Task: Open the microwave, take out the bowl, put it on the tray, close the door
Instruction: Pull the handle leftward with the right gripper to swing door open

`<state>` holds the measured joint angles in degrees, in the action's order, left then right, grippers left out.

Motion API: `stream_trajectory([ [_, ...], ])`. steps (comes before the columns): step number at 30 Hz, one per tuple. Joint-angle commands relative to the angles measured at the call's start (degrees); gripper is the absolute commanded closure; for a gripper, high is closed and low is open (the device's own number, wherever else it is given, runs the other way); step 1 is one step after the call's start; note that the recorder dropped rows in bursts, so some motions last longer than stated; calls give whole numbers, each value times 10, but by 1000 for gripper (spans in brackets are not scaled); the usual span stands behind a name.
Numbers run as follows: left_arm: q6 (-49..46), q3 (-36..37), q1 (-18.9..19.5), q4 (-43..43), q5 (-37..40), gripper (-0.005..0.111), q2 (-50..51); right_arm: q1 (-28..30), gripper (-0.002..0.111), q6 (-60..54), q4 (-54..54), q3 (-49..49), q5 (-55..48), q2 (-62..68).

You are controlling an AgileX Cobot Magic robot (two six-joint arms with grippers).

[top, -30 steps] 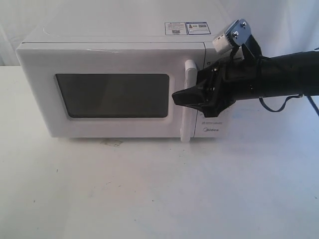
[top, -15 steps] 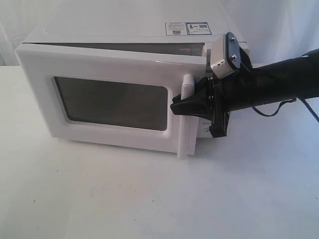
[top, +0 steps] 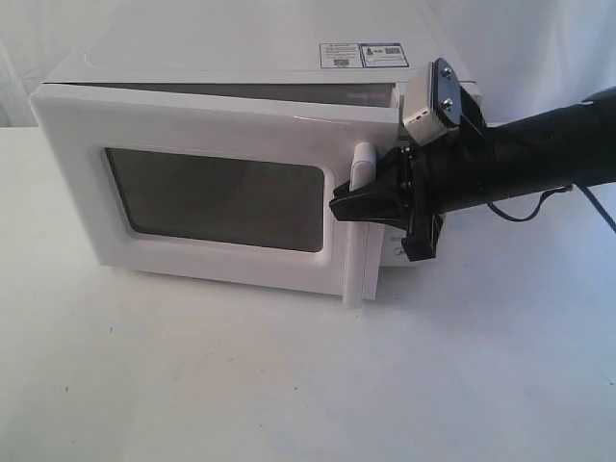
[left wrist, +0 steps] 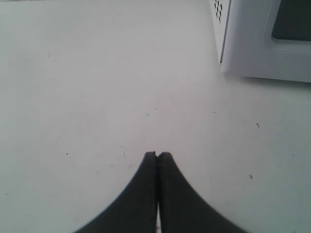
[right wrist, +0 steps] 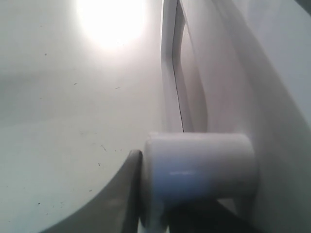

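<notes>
Door opening is proceeding: the right gripper (top: 358, 204) is clamping the handle (top: 357, 274) of the door (top: 212, 197), standing ajar on the microwave (top: 241, 53), the left gripper (left wrist: 157, 156) is hanging pinched together above the table (left wrist: 73, 73), and a wider outward swing is likely needed to reveal the unseen bowl.

White table (top: 289, 385), pale backdrop (top: 539, 38)

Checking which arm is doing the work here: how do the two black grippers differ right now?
The right black gripper has its fingers closed on the long white bar handle of the white microwave door, which stands ajar; the left black gripper holds nothing. The right one reaches in sideways at handle height; the left one hangs over the white table beside the microwave. Both have their fingers shut.
</notes>
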<state>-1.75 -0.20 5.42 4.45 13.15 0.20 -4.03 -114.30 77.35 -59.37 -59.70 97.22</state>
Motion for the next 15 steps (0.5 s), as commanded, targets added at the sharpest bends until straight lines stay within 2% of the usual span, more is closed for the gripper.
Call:
stream_trajectory([
  [1, 3, 2, -1, 0, 1, 107, -2, -16, 104, 77, 19, -6, -51, -6],
  [5, 3, 2, -1, 0, 1, 107, -2, -16, 86, 77, -30, -6, -61, -15],
  [7, 3, 2, -1, 0, 1, 107, -2, -16, 68, 96, -47, -6, -61, -28],
  [8, 3, 2, -1, 0, 1, 107, -2, -16, 65, 106, -56, -6, -59, -36],
  [10, 3, 2, -1, 0, 1, 107, -2, -16, 64, 134, -89, -6, -53, -55],
  [15, 3, 2, -1, 0, 1, 107, -2, -16, 63, 285, -207, -6, -19, -103],
])
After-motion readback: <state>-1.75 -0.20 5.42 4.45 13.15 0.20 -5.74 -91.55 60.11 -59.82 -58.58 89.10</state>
